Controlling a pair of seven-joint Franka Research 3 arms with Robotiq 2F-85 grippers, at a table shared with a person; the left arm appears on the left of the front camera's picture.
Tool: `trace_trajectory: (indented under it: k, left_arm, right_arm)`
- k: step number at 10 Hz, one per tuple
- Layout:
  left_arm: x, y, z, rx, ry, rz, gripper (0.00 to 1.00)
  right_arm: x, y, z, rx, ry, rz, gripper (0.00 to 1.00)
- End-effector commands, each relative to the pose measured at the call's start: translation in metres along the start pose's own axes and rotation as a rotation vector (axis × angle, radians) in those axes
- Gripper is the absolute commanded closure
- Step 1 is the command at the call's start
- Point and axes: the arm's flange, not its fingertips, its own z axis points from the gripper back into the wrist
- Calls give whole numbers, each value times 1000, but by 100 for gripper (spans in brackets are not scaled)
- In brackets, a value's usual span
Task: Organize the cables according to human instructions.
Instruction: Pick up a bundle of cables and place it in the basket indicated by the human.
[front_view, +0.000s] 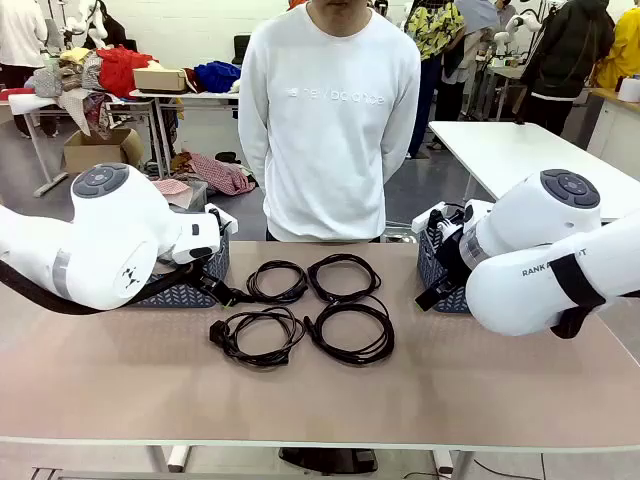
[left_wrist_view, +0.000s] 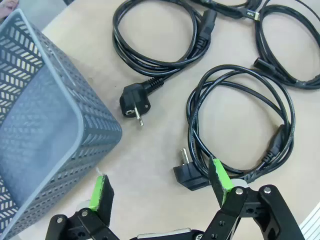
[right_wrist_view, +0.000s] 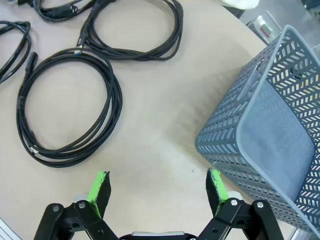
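Two wide-open robot claws above a bench (front_view: 320, 410) that carries four coiled black cables (front_view: 218, 332).

Nearest, the left claw (left_wrist_view: 159, 177) and the right claw (right_wrist_view: 157, 177) both gape wide and hold nothing. The cables lie mid-bench in two rows of two, apart from both claws. A grey left basket (front_view: 190, 292) and a grey right basket (front_view: 432, 272) flank them. At the far edge stands a person (front_view: 328, 120) in a white sweatshirt.

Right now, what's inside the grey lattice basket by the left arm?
Inside the grey plastic lattice basket, the visible bottom and walls are bare; the part beyond the picture's edge is unseen.
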Motion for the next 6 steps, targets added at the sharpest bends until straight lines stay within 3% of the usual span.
trace_trajectory:
  k: [1,6]
  left_arm:
    - [0,0,0,0,0,0,0]
    - [0,0,0,0,0,0,0]
  right_arm:
    - [0,0,0,0,0,0,0]
    - [0,0,0,0,0,0,0]
